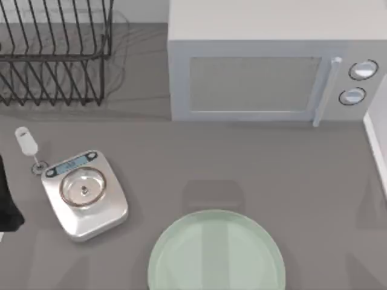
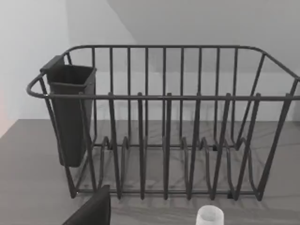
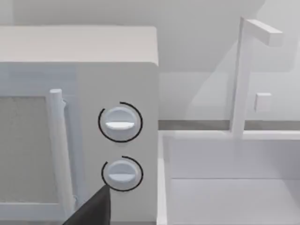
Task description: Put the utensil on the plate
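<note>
Grey table: utensil far left beside scale; left pincer near it, opening unclear; plate front centre.

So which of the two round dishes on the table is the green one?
The plate, at the table's near edge, is pale green and glassy. The other round dish is the small steel pan on the scale at left.

You see a plate that looks like pale green glass, smooth and a bit see-through. The utensil looks like plain white plastic, smooth and not shiny. The scale looks like shiny silver metal, and its round pan gleams. The rack is thin dark wire with a dull finish, and a matt dark cup hangs on it. The microwave is smooth and pale, with 2 shiny knobs. The table is flat, grey and matt.
</note>
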You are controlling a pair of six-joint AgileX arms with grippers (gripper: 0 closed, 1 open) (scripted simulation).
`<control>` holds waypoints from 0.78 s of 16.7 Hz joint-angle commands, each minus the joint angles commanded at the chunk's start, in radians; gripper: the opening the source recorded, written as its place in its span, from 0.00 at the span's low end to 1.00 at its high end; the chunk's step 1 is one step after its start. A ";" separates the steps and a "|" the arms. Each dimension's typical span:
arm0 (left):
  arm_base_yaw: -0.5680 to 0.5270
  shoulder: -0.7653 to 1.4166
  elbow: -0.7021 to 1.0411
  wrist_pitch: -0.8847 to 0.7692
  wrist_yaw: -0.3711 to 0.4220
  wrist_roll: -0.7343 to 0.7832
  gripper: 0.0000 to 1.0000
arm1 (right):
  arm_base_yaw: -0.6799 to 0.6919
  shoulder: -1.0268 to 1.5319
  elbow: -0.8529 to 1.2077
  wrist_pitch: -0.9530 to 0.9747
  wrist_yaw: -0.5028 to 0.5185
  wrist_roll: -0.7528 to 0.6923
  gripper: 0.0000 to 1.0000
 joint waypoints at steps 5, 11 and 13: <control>0.005 0.067 0.056 -0.061 0.001 0.011 1.00 | 0.000 0.000 0.000 0.000 0.000 0.000 1.00; 0.033 0.483 0.321 -0.400 0.002 0.052 1.00 | 0.000 0.000 0.000 0.000 0.000 0.000 1.00; 0.047 0.691 0.424 -0.546 0.000 0.066 1.00 | 0.000 0.000 0.000 0.000 0.000 0.000 1.00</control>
